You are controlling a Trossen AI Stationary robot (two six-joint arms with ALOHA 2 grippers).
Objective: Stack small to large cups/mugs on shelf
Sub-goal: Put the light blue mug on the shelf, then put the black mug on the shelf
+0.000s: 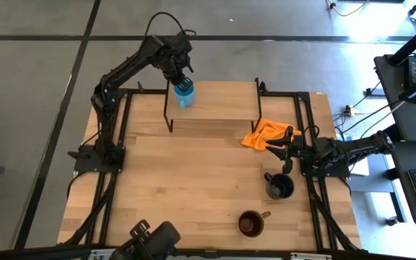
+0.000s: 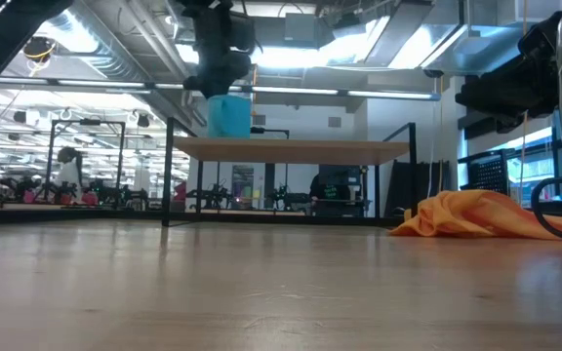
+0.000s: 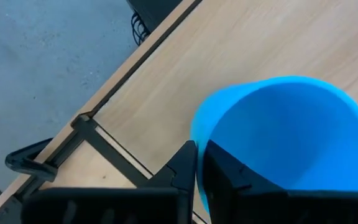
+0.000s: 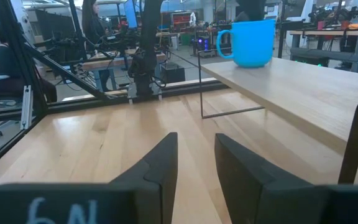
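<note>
The small light-blue mug [image 1: 185, 94] stands upright on the left end of the light-wood shelf [image 1: 219, 105], with my left gripper [image 1: 181, 81] shut on its rim from above. It also shows in the low view [image 2: 229, 115] and in the right wrist view [image 4: 248, 42], its handle [image 4: 224, 41] sticking out sideways. The black mug [image 1: 280, 186] and the brown mug [image 1: 251, 223] stand on the tabletop at the near right. My right gripper [image 1: 276, 145] is open and empty, high over the table right of the shelf. My left gripper holds the blue mug by its rim [image 3: 199, 134], one finger [image 3: 229, 177] inside the mug and one [image 3: 184, 169] outside, the wall between them. The fingers point down from above. The mug is upright, its base down at the shelf top [image 2: 291, 148].
An orange cloth [image 1: 264, 134] lies crumpled on the table by the shelf's right legs, just beside my right gripper. The shelf's middle and right parts are bare wood. The tabletop [image 1: 193, 180] in front of the shelf is open wood.
</note>
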